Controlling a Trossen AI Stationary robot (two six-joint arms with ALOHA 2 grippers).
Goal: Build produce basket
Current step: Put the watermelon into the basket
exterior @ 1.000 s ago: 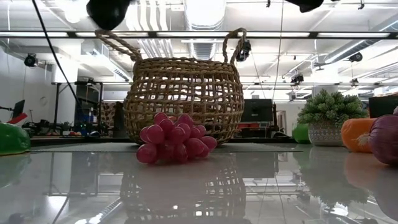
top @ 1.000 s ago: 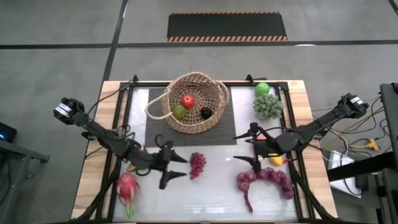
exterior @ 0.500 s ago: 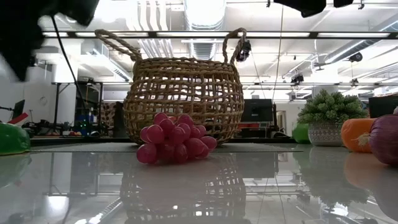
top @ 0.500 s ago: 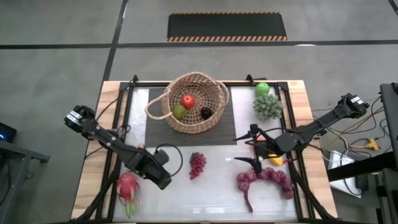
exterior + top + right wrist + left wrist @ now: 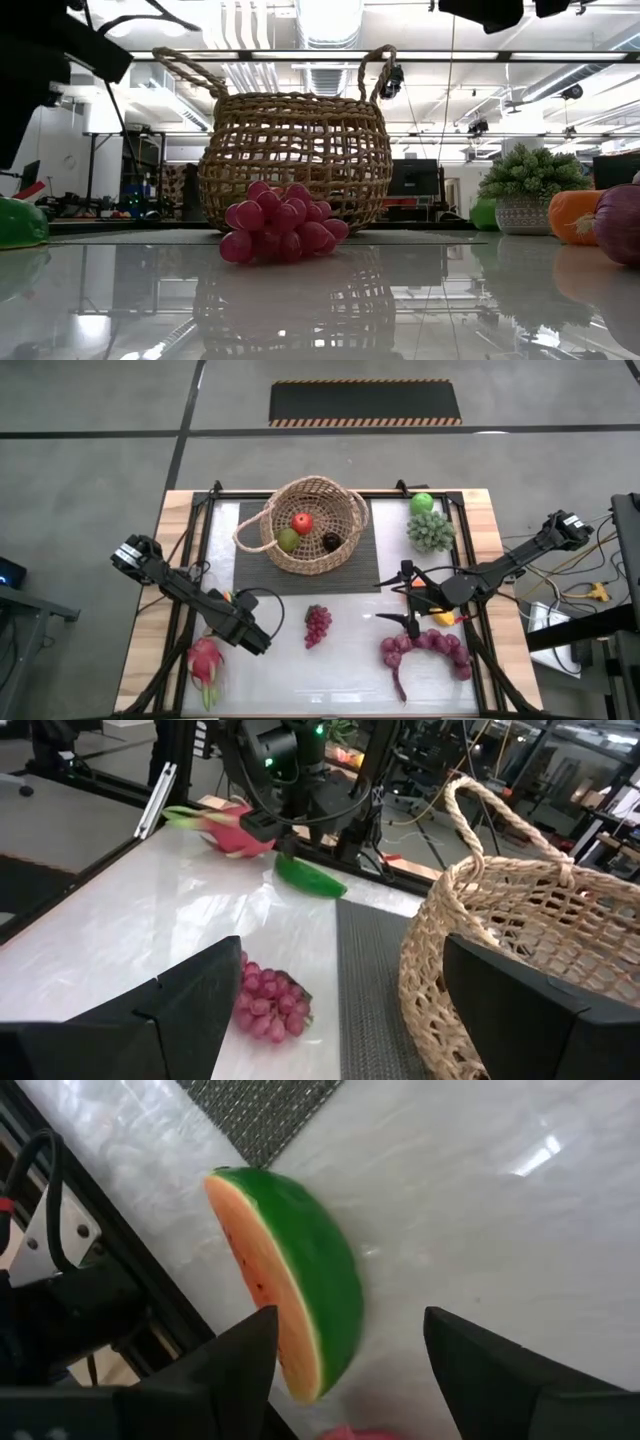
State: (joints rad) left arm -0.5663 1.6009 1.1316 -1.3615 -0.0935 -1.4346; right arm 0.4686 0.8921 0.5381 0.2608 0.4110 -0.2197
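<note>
Straddling air just short of the watermelon slice (image 5: 290, 1305), the left gripper's fingers (image 5: 215, 1380) stand parted and empty; next they must advance and close. The right gripper (image 5: 408, 598) waits wide open. The basket (image 5: 345, 545) sits well apart on the surface (image 5: 350, 660).

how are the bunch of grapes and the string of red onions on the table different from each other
The small grape bunch is pinkish red; the string of red onions is darker purple.
The small grape bunch is a compact cluster; the string of red onions is a longer, curved cluster with a stem trailing toward the table's front.
The small grape bunch lies mid-table in front of the basket; the string of red onions lies further right, by the right gripper.
Both rest on the white surface, outside the basket.
</note>
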